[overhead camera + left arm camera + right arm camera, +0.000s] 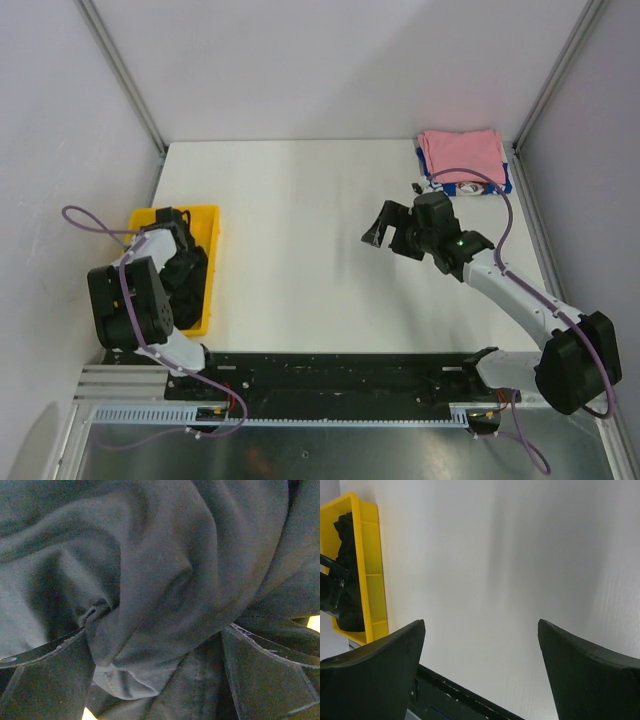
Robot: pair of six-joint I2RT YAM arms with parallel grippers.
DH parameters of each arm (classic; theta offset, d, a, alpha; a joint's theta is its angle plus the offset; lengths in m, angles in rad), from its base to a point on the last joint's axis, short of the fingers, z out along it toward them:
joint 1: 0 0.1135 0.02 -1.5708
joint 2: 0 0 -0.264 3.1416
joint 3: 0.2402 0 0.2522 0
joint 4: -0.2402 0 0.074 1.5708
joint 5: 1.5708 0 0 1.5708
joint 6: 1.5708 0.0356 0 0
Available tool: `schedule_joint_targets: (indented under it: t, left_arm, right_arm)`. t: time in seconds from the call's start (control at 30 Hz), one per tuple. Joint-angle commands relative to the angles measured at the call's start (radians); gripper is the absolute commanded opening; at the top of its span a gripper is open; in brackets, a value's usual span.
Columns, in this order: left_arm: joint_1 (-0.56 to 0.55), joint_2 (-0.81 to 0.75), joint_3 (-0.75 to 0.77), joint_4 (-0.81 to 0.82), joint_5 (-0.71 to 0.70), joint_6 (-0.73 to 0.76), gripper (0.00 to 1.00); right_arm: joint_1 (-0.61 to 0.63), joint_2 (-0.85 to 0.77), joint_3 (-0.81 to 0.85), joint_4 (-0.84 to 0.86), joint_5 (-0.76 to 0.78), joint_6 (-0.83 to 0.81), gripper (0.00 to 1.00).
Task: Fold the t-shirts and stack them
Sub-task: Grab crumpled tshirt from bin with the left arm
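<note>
The left tool (157, 672) is wide apart, down in the yellow tray (208, 216), pushed into the black shirt (165, 570), likely to grab it. The right tool (390, 228), wide apart and empty, hangs over the table (290, 210), away from the tray. Far across, the pink shirt (462, 155) lies folded.
</note>
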Motion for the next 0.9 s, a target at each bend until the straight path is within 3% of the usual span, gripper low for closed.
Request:
schedule_joint_targets:
  t: [0.0,0.03,0.1,0.17,0.23,0.33,0.53,0.87]
  left_arm:
    - [0.011,0.09,0.028,-0.009,-0.046,-0.061,0.95]
    - [0.011,0.092,0.029,-0.008,-0.042,-0.059,0.87]
    - [0.011,0.074,0.037,-0.007,-0.037,-0.041,0.62]
    - [0.012,0.022,0.046,-0.007,-0.036,-0.025,0.22]
    - [0.012,-0.036,0.066,-0.009,-0.031,0.0,0.06]
    - [0.011,-0.135,0.103,-0.01,-0.012,0.032,0.01]
    - [-0.04,-0.348,0.243,-0.008,0.008,0.082,0.0]
    - [-0.506,-0.426,0.64,-0.004,-0.157,0.229,0.0]
  right_arm:
    - [-0.01,-0.013,0.0,0.019,-0.023,-0.023,0.99]
    - [-0.012,-0.016,0.0,0.014,-0.024,-0.023,0.99]
    - [-0.012,-0.021,0.0,0.008,-0.025,-0.021,0.99]
    - [-0.011,-0.024,0.0,0.007,-0.025,-0.019,0.99]
    - [-0.011,-0.025,-0.001,0.011,-0.032,-0.015,0.99]
    - [-0.011,-0.026,0.0,0.025,-0.049,-0.007,0.99]
    - [-0.026,-0.044,-0.001,0.057,-0.087,0.005,0.98]
    - [-0.097,-0.068,0.022,0.052,-0.08,-0.004,0.98]
